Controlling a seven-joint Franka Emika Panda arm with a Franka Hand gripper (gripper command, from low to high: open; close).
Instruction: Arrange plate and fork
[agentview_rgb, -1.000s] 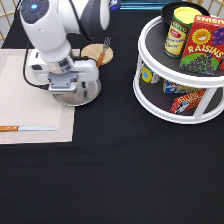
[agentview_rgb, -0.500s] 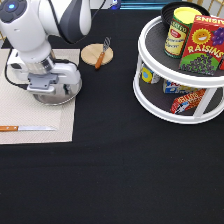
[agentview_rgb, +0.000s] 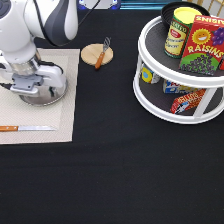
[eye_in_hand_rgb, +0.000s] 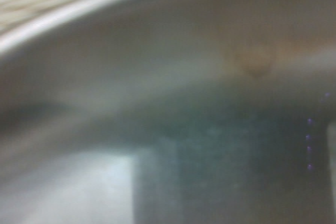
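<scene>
The shiny silver plate (agentview_rgb: 54, 95) lies on the beige placemat (agentview_rgb: 62, 117) at the exterior view's left. My gripper (agentview_rgb: 34, 91) sits right over the plate's left part and is open, with the hand hiding much of it. The wrist view is filled by the plate's metal surface (eye_in_hand_rgb: 165, 125) from very close. The fork (agentview_rgb: 101, 55), with an orange-brown handle and silver tines, lies across the round tan wooden disc (agentview_rgb: 91, 54) on the black table, to the upper right of the placemat and apart from the gripper.
A wooden-handled knife (agentview_rgb: 27, 128) lies on the placemat's lower part. A white two-tier turntable (agentview_rgb: 150, 95) at the right holds a can (agentview_rgb: 179, 31), a raisins box (agentview_rgb: 202, 45) and packets below. The robot arm (agentview_rgb: 35, 25) rises over the upper left.
The gripper and the plate have moved together to the left, from the placemat's right edge onto its middle. The fork, disc and knife have not moved.
</scene>
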